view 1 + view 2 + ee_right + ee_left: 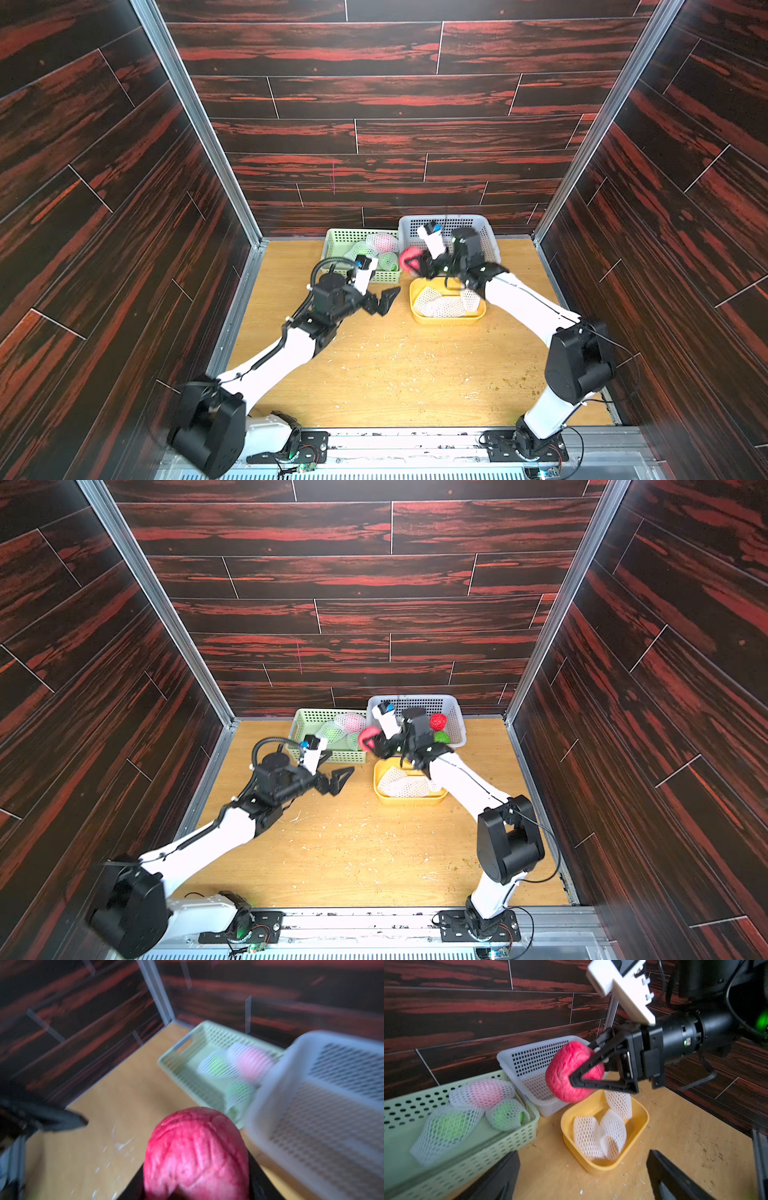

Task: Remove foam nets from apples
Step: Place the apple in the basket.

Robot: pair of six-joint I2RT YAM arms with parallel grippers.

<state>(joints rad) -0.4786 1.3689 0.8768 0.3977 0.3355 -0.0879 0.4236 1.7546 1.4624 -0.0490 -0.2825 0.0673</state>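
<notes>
The light wooden table (395, 374) is enclosed on three sides by dark red-streaked plank walls (374, 104) with aluminium corner posts (195, 112).

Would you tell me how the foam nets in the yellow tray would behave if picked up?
The foam nets lie curled and slumped in the yellow tray, so probably floppy and very light. Their open diamond mesh would likely squash under a pinch and may snag on a jaw.

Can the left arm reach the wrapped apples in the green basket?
Probably yes: the open, empty left gripper hovers beside the green basket, nothing blocks the wrapped apples, and the right gripper holds a red apple nearby.
</notes>
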